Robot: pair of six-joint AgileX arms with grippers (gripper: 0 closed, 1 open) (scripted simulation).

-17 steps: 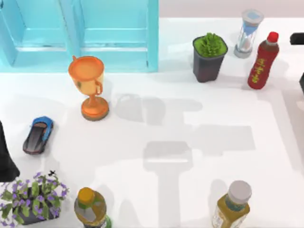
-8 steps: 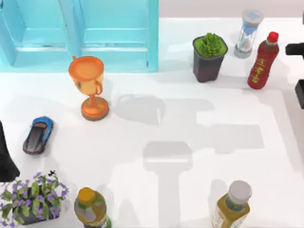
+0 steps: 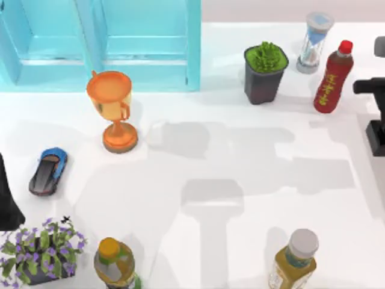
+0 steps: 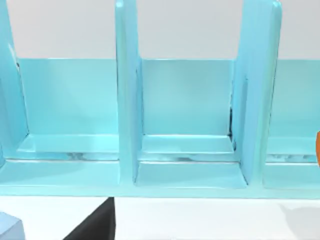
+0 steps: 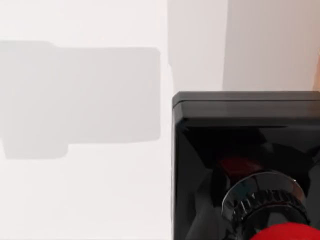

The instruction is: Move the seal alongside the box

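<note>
The seal (image 5: 235,145), a black square block with a red round knob (image 5: 286,234), fills the lower part of the right wrist view and hangs above the white table. My right gripper (image 3: 375,114) is at the table's far right edge, shut on the seal, and its fingers are hidden. The box (image 3: 102,42) is a large light-blue case with dividers at the back left, far from the seal. It also shows in the left wrist view as the box (image 4: 190,100). My left arm (image 3: 7,201) is parked at the left edge.
An orange trophy (image 3: 111,108) stands before the box. A potted plant (image 3: 264,72), an hourglass (image 3: 316,42) and a red-capped bottle (image 3: 332,78) line the back right. A toy car (image 3: 48,171), purple flowers (image 3: 42,250) and two bottles (image 3: 114,265) (image 3: 295,259) sit along the left and front.
My right arm has moved toward the front along the right edge, and its shadows on the table have slid to the right. The left arm and the table's objects have stayed put.
</note>
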